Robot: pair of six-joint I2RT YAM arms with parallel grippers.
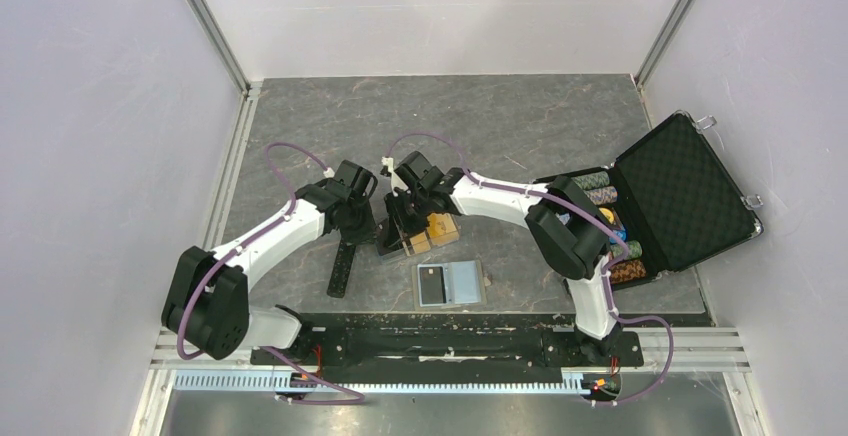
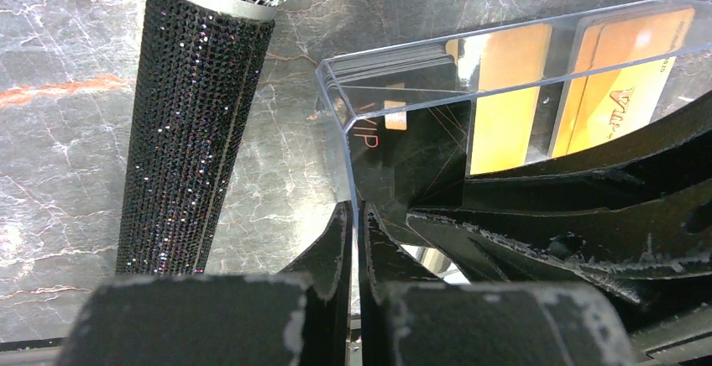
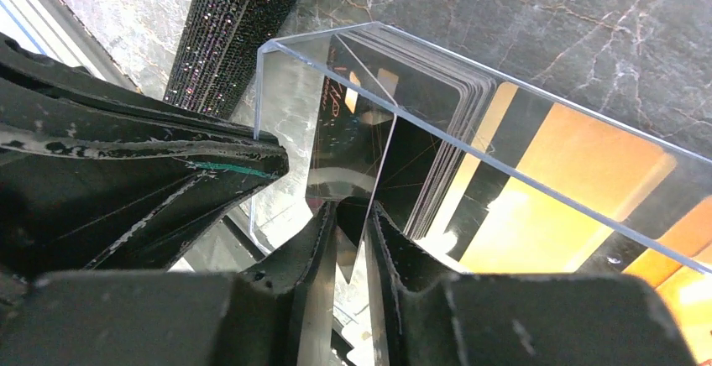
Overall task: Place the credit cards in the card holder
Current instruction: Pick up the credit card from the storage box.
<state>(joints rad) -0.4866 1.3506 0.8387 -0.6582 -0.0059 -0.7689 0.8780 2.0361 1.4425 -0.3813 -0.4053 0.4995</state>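
A clear acrylic box (image 1: 430, 234) holds a stack of black credit cards (image 2: 395, 68) and orange-gold credit cards (image 2: 621, 72). My left gripper (image 2: 356, 219) is shut on the box's clear end wall; in the top view it (image 1: 385, 236) is at the box's left side. My right gripper (image 3: 353, 215) is closing on one black card (image 3: 353, 143), tilted away from the stack (image 3: 445, 122) inside the box (image 3: 470, 106); in the top view it (image 1: 412, 218) is over the box. The card holder (image 1: 465, 283) lies open in front, pale blue inside, a black card (image 1: 432, 284) on its left half.
A long black glittery microphone (image 1: 343, 268) lies just left of the box, also in the left wrist view (image 2: 193, 122). The open black chip case (image 1: 680, 191) with striped chips (image 1: 605, 196) stands at the right. Both arms crowd together at the table's middle.
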